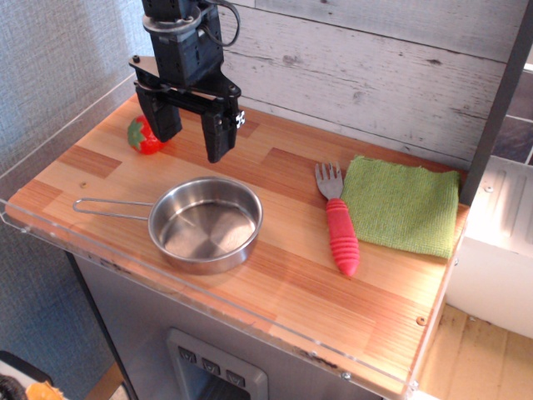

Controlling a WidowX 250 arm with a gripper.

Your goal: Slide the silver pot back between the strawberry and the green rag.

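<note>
Steel silver pot empty, near front edge, open-jawed end effector above

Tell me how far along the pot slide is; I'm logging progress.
Nothing looks done yet: the silver pot sits near the front edge, forward of the line between the strawberry and the green rag. In hand: the gripper hangs above the counter behind the pot, fingers open and empty, touching nothing. Left: contact the pot and slide it back into the gap, clear of the fork.
</note>
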